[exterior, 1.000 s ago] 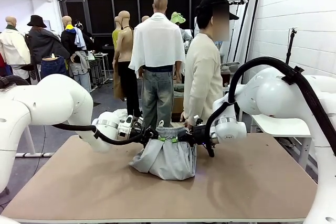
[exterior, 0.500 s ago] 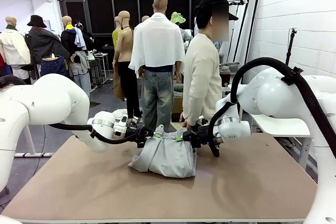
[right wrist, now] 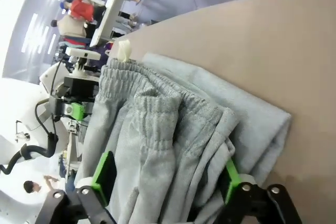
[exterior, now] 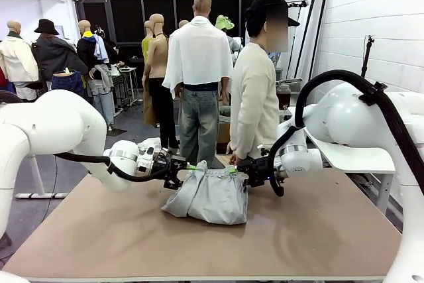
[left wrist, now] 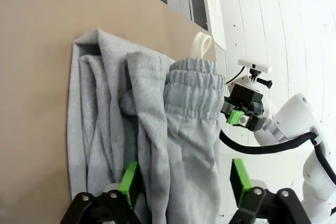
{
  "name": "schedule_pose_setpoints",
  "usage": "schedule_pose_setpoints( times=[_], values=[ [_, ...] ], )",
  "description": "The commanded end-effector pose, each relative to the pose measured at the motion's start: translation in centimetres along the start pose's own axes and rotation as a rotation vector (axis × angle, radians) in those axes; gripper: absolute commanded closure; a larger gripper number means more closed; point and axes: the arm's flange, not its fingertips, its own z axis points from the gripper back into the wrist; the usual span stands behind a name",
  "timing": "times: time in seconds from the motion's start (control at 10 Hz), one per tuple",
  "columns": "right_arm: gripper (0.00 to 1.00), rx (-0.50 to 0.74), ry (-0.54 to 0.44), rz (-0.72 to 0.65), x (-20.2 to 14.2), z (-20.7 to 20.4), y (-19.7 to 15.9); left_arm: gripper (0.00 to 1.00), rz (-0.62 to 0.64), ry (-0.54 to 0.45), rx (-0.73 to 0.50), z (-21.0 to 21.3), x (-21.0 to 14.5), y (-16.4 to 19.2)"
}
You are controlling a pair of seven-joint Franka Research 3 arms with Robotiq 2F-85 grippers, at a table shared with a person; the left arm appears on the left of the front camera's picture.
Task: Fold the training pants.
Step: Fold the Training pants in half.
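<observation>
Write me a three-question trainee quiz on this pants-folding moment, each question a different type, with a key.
1. True or false: the pants lie in a bundle on the table, waistband on the person's side.
2. Multiple choice: how do the left gripper and right gripper stand? A) both open, one at each end of the waistband; B) both shut on a pant leg; C) both raised high above the table.
3. Fill in: in the left wrist view, the pants run between that gripper's ____ pads.

Key: 1 true; 2 A; 3 green.
</observation>
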Motion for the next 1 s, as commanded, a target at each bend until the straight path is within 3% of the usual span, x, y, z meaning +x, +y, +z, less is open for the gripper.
schedule_pose_setpoints(
  times=[0.0,0.4,0.5,0.6,0.9],
  values=[
    [0.00,-0.068,0.039,-0.037,-0.4,2.0,0.5,0.00,0.011,-0.061,0.014,2.6,-1.9,-0.5],
    [0.00,-0.105,0.072,-0.010,-0.7,4.1,1.4,0.00,-0.003,-0.102,0.024,5.1,-3.5,-1.1],
    [0.00,-0.085,0.064,0.013,-0.5,3.7,1.6,0.00,-0.053,-0.047,0.034,4.4,-3.0,-2.4],
    [0.00,-0.088,0.057,-0.010,-0.4,4.1,0.8,0.00,0.026,-0.072,0.031,5.4,-2.6,-0.8],
    [0.00,-0.088,0.057,-0.010,-0.4,4.1,0.8,0.00,0.026,-0.072,0.031,5.4,-2.6,-0.8]
  ],
)
